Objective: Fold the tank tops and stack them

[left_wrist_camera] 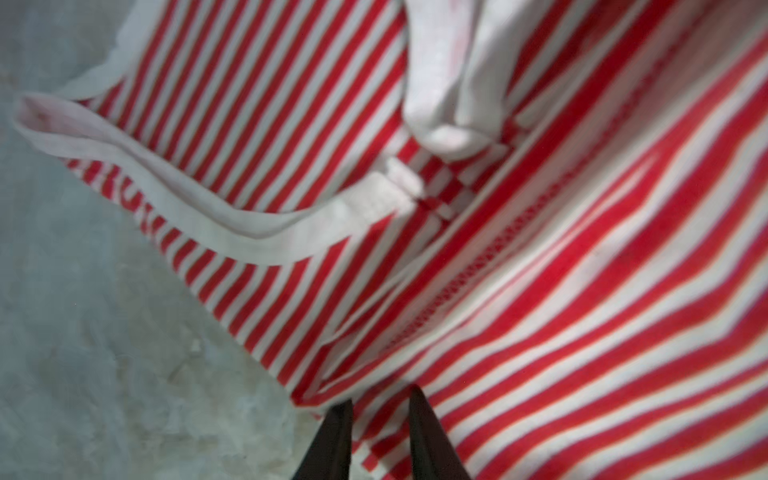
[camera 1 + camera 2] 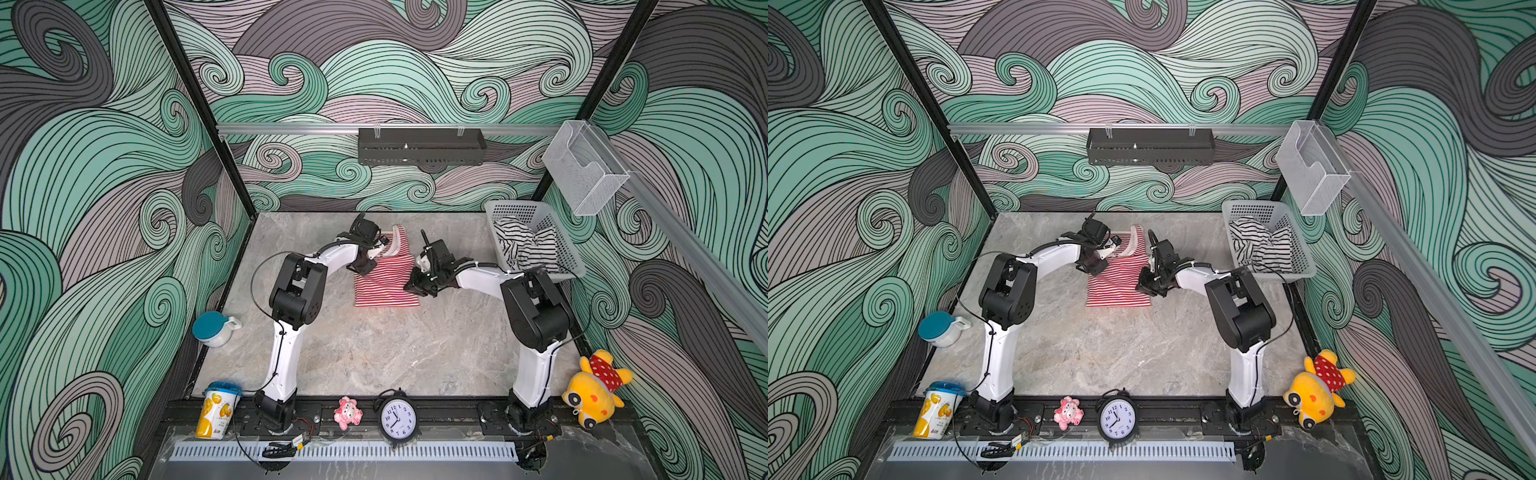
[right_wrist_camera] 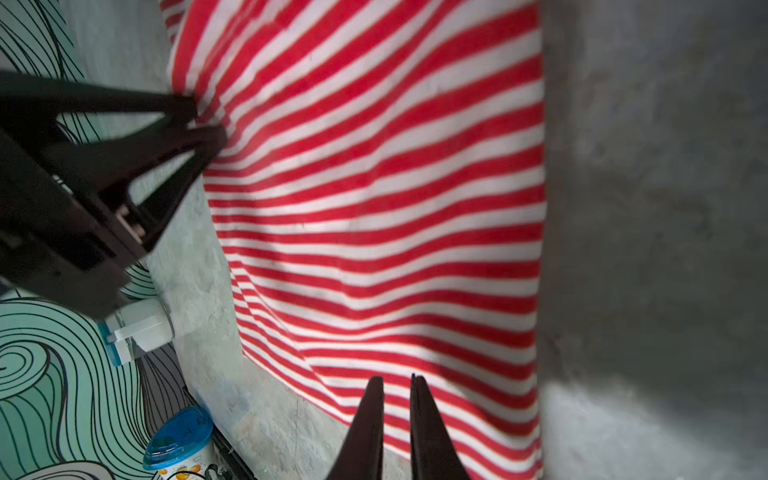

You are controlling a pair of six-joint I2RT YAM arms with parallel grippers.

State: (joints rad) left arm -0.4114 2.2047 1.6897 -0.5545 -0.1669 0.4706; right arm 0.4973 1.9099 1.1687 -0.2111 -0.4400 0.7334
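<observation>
Left claw point(image 2: 363, 270) and right claw point(image 2: 415, 287) flank red top point(image 2: 386, 289) lying on surface point(image 2: 374, 353) in both top views, black top point(image 2: 524, 245) in basket point(image 2: 567, 249), left wrist, fingers point(image 1: 424, 428) at its edge, right wrist, left claw part open at red top, right claw nearly pressed together, I cannot tell its grip

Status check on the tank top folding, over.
Left gripper, jaws part open at red-striped top edge. Right gripper, jaws near-shut at opposite edge, grip unclear. Black-striped top in basket. Nothing blocking.

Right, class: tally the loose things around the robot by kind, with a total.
Tank tops: 2, red-striped, black-striped
Basket: 1
Soft toys: 2, pink, yellow
Clock: 1
Lidded cups: 2, teal-lidded, blue-lidded
Total: 8
</observation>
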